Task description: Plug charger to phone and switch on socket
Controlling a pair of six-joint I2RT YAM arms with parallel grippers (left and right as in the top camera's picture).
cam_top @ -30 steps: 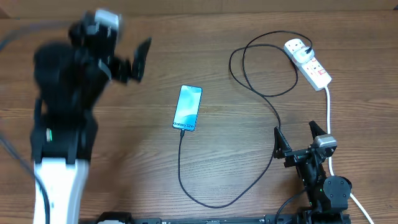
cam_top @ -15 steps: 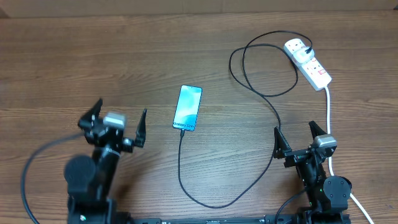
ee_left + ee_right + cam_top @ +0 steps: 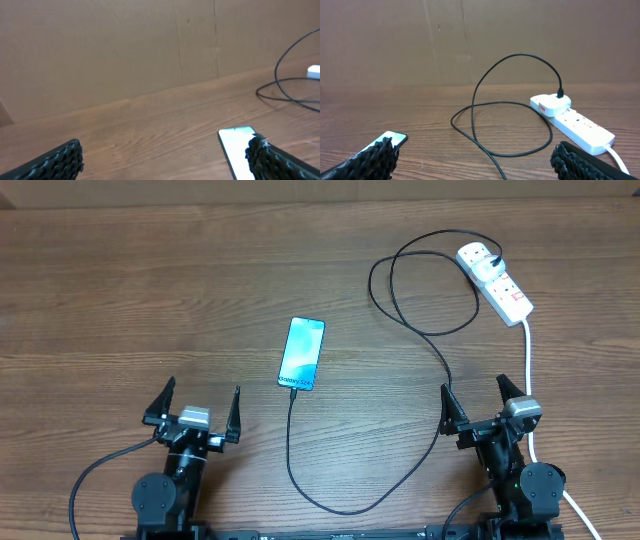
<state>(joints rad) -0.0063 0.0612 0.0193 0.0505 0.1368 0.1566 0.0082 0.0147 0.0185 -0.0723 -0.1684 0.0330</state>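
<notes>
The phone lies flat mid-table, screen up, text end toward me; it shows in the left wrist view and right wrist view. The black charger cable meets the phone's near end, loops along the front and runs up to the white plug in the socket, also in the right wrist view. My left gripper is open and empty at the front left. My right gripper is open and empty at the front right, below the socket.
The socket's white cord runs down the right side past my right gripper. A brown cardboard wall stands behind the wooden table.
My left arm has swung down from the far left of the table to a low pose at the front left, gripper still open. The right arm, phone and cable have not moved.
</notes>
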